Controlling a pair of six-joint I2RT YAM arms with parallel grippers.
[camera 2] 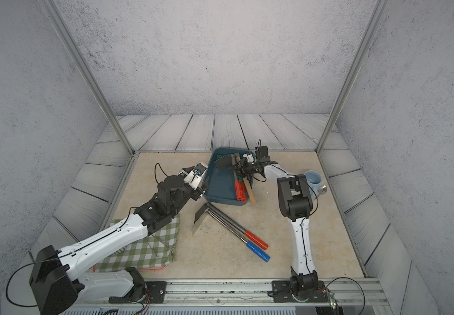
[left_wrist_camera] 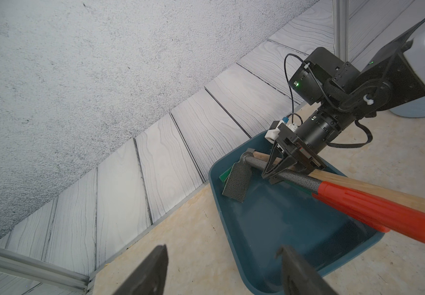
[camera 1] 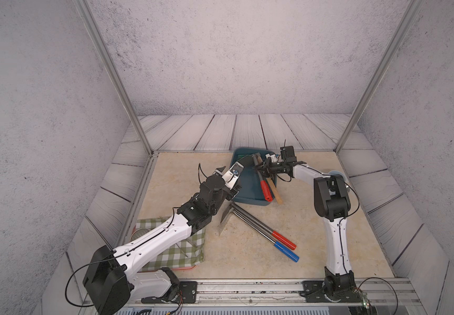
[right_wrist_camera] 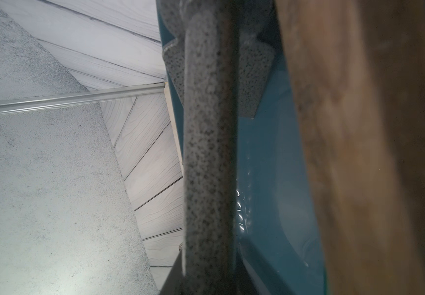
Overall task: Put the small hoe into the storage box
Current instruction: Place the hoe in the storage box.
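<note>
The small hoe (left_wrist_camera: 293,177), with a speckled grey shaft, a flat blade and a red grip (camera 1: 265,190), hangs tilted over the storage box (camera 1: 247,195). My right gripper (left_wrist_camera: 272,176) is shut on its shaft, and the blade (camera 2: 224,161) points to the box's far end. In the right wrist view the shaft (right_wrist_camera: 209,153) fills the middle above the teal box floor (right_wrist_camera: 265,178). My left gripper (left_wrist_camera: 223,252) is open at the box's near left rim (left_wrist_camera: 234,245), one finger over the box and the other over the table, holding nothing.
Inside the box lie a wooden-handled tool (camera 1: 275,192) and another red-handled one (left_wrist_camera: 382,227). Two long tools with red (camera 1: 284,240) and blue (camera 1: 286,251) grips lie on the table in front of the box. A green checked cloth (camera 1: 176,251) is under my left arm. A light blue mug (camera 2: 313,178) stands behind my right arm.
</note>
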